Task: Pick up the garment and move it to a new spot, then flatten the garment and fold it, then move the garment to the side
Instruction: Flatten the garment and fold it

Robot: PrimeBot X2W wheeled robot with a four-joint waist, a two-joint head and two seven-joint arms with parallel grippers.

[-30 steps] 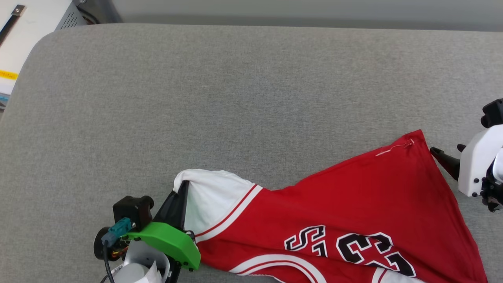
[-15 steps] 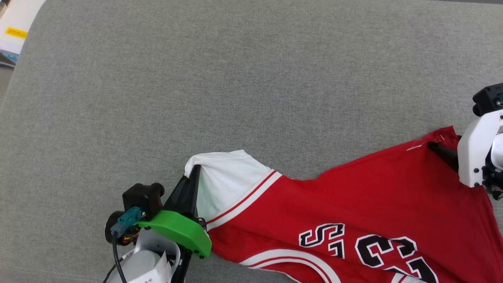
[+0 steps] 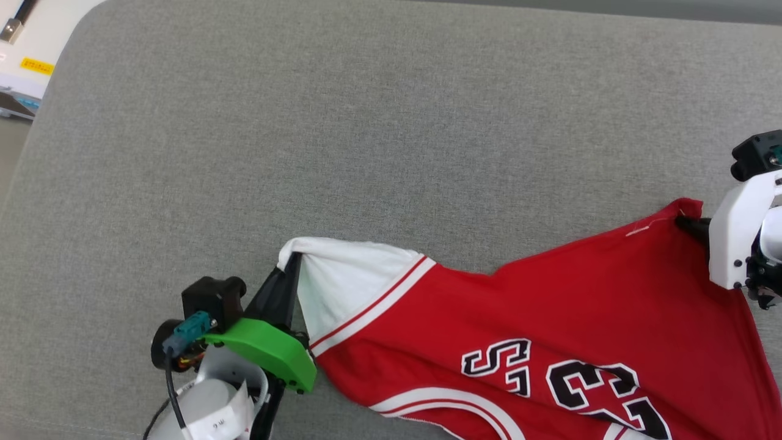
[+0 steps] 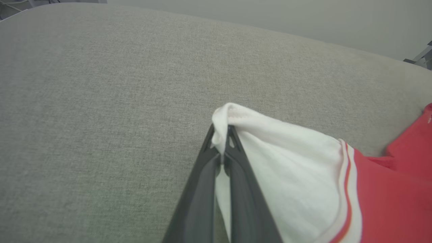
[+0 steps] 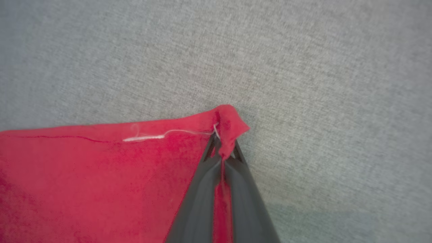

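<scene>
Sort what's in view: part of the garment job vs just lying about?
Job:
- garment, red with a white sleeve
- left gripper, shut on the sleeve tip
- right gripper, shut on a red corner
- grey padded surface under the garment

Lying about:
- white unit with a yellow label, head view's upper left corner
- dark bar in the same corner

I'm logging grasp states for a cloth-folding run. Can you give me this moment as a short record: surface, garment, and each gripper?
surface: grey fabric surface
garment: red garment, unfolded, black lettering facing up, stretched between the two grippers
left gripper: shut on the tip of the white sleeve
right gripper: shut on a red hem corner
detail: loose white thread beside the right gripper's corner
task stage: garment gripped at two points, not yet folded
</scene>
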